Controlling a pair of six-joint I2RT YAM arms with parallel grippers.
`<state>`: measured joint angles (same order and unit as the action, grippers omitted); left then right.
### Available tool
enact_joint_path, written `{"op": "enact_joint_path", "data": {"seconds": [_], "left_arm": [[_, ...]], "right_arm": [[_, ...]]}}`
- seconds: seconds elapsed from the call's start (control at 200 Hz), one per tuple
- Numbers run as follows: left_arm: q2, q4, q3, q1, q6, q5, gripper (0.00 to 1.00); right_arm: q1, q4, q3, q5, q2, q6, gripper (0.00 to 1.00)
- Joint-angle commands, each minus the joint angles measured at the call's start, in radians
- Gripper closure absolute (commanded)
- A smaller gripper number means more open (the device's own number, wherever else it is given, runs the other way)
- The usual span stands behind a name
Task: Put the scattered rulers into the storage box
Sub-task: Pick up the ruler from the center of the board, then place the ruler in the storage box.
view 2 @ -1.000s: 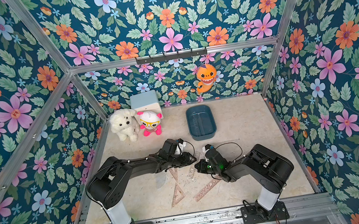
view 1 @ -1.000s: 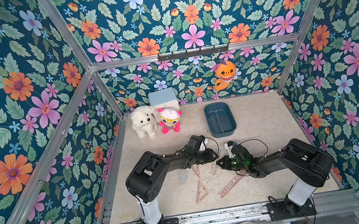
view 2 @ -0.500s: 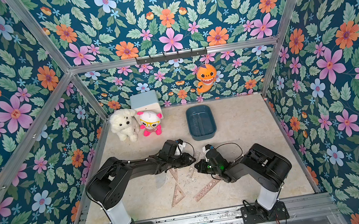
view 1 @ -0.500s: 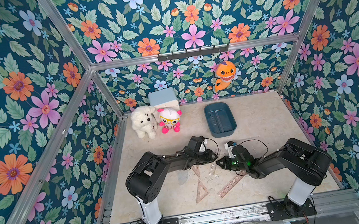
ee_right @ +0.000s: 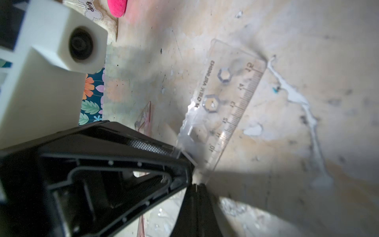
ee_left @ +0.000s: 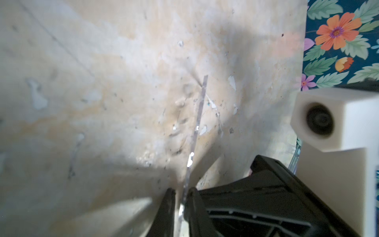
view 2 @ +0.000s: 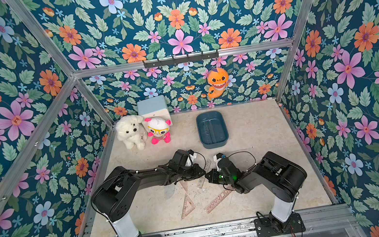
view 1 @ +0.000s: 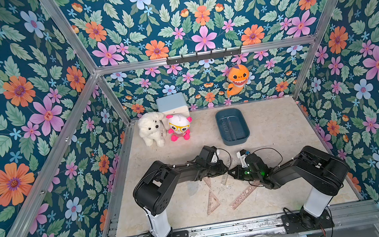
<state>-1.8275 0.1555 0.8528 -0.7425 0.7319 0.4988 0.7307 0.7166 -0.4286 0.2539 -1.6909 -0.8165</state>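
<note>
Lying outside the storage box [view 1: 236, 141], scattered rulers [view 1: 242, 197]

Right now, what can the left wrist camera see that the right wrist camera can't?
Only the left wrist view: the thin see-through plastic ruler edge-on, like a line, plus the right arm's white camera block.
Only the right wrist view: that ruler's flat face with numbers and hexagon holes, a brownish-pink triangular set square, a bright pink toy foot, and the left arm's white camera block.
Both: the ruler, pinched by the right gripper with the left gripper closing on it, the worn beige tabletop and flowery blue wall.
</note>
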Motion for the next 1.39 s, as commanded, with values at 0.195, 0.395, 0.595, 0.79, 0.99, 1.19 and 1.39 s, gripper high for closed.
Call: {"op": "enact_joint_path", "data": {"seconds": [0.195,0.395,0.595,0.79,0.99,1.19,1.39], "left_arm": [[0.045,-0.219,0.043,0.002,-0.016,-0.055,1.00],[0.121,-0.167,0.145,0.052,0.071,-0.042,1.00],[0.082,0.017,0.259,0.129,0.228,0.065,1.00],[-0.013,0.249,0.285,0.168,0.397,0.183,1.00],[-0.055,0.316,0.319,0.176,0.445,0.221,1.00],[-0.049,0.326,0.302,0.189,0.444,0.229,1.00],[-0.046,0.349,0.276,0.193,0.450,0.238,1.00]], "right_arm": [[-0.010,-0.310,-0.011,-0.051,0.240,0.031,1.00],[-0.066,-0.370,-0.027,0.026,0.411,-0.042,0.90],[-0.185,-0.143,-0.017,0.244,0.445,-0.224,0.61],[-0.246,0.046,-0.062,0.357,0.372,-0.348,0.45],[-0.278,0.257,-0.115,0.428,0.193,-0.433,0.51],[-0.291,0.326,-0.134,0.446,0.091,-0.458,0.53],[-0.290,0.524,-0.155,0.468,-0.033,-0.567,0.67]]}}
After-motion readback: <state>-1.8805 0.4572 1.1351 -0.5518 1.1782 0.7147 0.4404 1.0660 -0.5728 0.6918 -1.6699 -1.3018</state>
